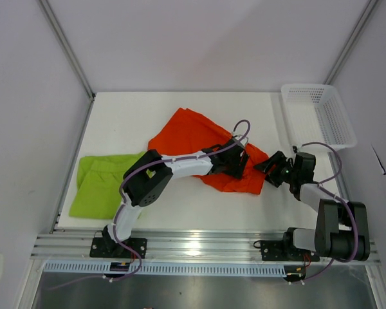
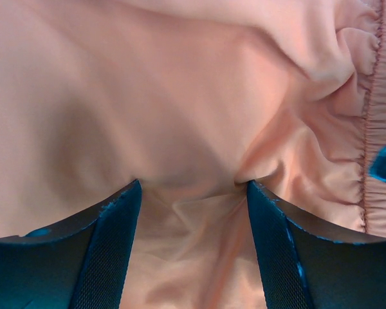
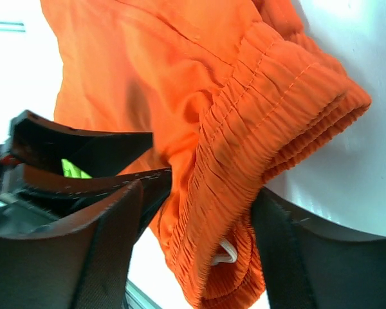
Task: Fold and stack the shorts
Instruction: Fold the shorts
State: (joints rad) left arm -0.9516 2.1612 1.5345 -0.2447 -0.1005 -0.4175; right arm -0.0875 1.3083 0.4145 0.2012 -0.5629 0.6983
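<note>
The orange-red shorts (image 1: 193, 138) lie crumpled in the middle of the table. The lime green shorts (image 1: 103, 183) lie flat at the left. My left gripper (image 1: 237, 159) reaches across onto the orange pair's right part. In the left wrist view it (image 2: 193, 187) is open, its tips pressed into the cloth, with a fold of cloth between them. My right gripper (image 1: 262, 168) is at the orange pair's right end. Its open jaws (image 3: 202, 193) straddle the elastic waistband (image 3: 264, 109): the right finger touches it and a gap shows at the left finger.
A white mesh basket (image 1: 321, 112) stands at the table's back right corner. The left gripper's dark fingers (image 3: 90, 145) sit close beside my right gripper. The aluminium rail (image 1: 199, 244) with both arm bases runs along the near edge.
</note>
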